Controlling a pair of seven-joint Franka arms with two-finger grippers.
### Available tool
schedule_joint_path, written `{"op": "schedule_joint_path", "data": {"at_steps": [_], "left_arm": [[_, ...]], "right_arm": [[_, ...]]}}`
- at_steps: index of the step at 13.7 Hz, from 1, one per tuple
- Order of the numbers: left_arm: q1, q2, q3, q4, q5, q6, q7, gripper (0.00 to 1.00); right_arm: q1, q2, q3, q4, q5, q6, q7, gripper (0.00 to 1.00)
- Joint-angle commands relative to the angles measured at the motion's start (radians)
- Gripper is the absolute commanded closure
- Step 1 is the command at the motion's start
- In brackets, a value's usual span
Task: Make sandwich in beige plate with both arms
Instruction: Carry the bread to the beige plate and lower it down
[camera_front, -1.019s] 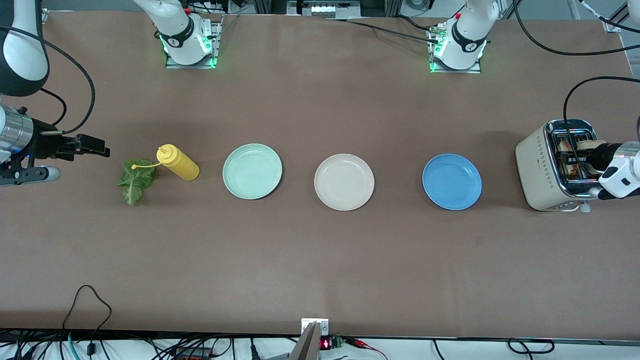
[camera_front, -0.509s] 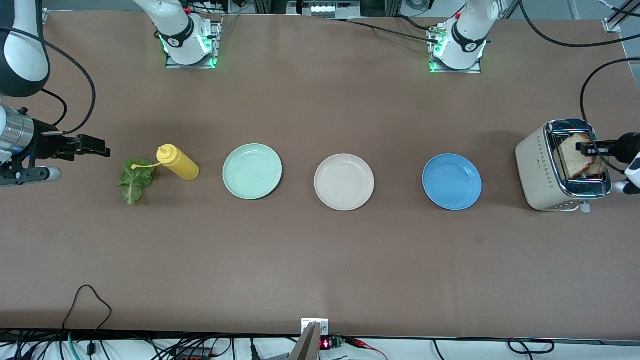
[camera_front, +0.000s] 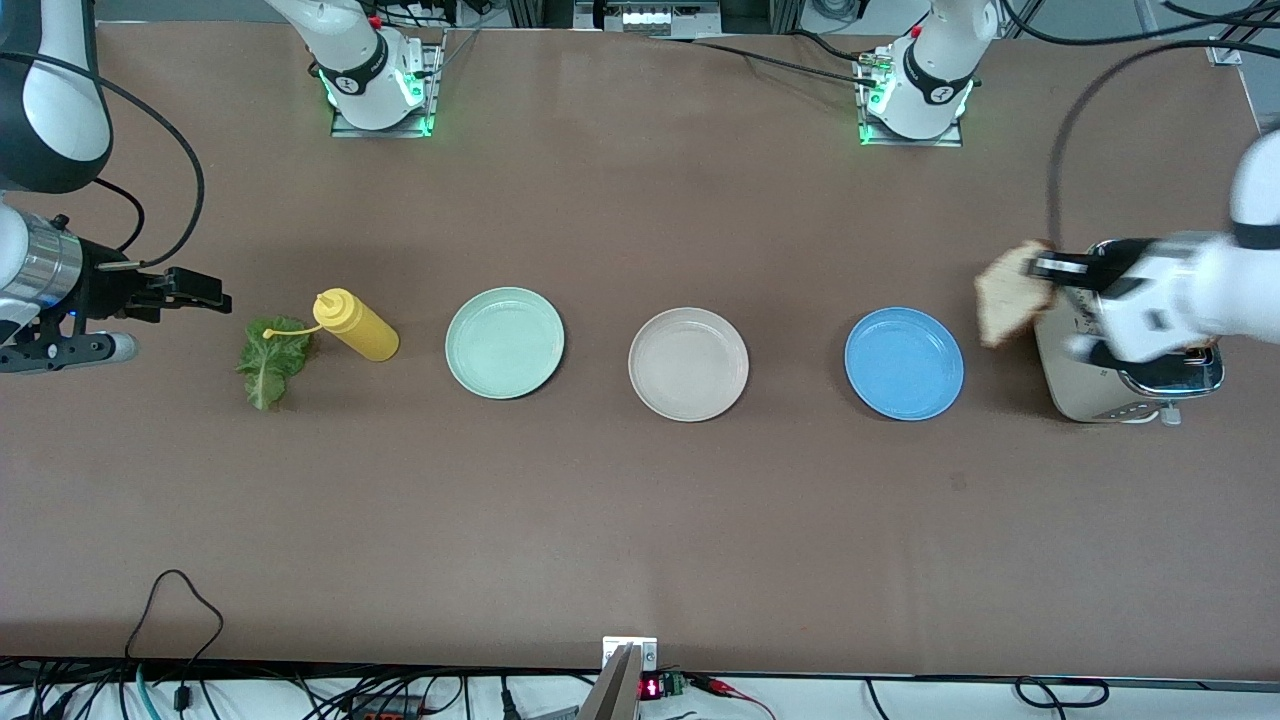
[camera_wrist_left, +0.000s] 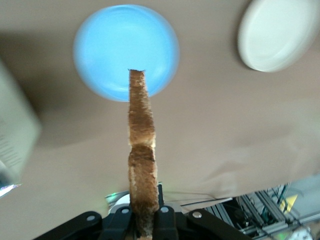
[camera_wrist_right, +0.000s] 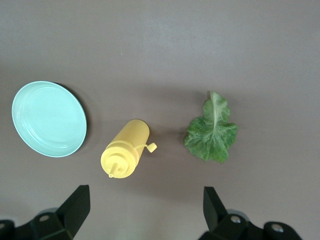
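2 white jointed arms (camera_front: 350, 50), dark grey joint bands, black cables, green-lit bases, black grippers

I have pulled a toast slice (camera_front: 1010, 305) up out of the toaster (camera_front: 1075, 385) with my left end effector (camera_front: 1045, 266), which was down at its slots a second ago. The clamped slice now hangs between toaster and blue plate (camera_front: 903, 363). My right end effector (camera_front: 205, 293) has edged slightly toward the lettuce (camera_front: 268, 362).

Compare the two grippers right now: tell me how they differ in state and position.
The left gripper is shut on a toast slice, while the right gripper is open and holds nothing. The left gripper is in the air between the toaster and the blue plate; the right gripper hangs at the right arm's end, near the lettuce leaf and the yellow squeeze bottle. Both are black two-finger grippers.
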Motion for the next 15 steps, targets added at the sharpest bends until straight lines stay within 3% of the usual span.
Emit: {"op": "schedule_joint_path", "data": {"at_steps": [1,5,9,15], "left_arm": [[-0.086,0.048,-0.072,-0.062,-0.032,0.168,-0.028,1.00],[-0.270,0.143,-0.072,-0.128,-0.128,0.428,-0.228,1.00],[-0.345,0.258,-0.072,-0.140,-0.203,0.673,-0.285,1.00],[-0.371,0.359,-0.072,-0.130,-0.243,0.789,-0.285,1.00]], "right_arm": [[0.015,-0.001,0.002,0.001,0.004,-0.015,-0.005,0.00],[0.013,0.012,0.002,-0.001,-0.002,-0.027,-0.008,0.00],[0.007,0.017,0.000,-0.001,-0.004,-0.041,-0.011,0.00],[0.009,0.017,0.000,-0.016,-0.011,-0.084,-0.014,0.00]]}}
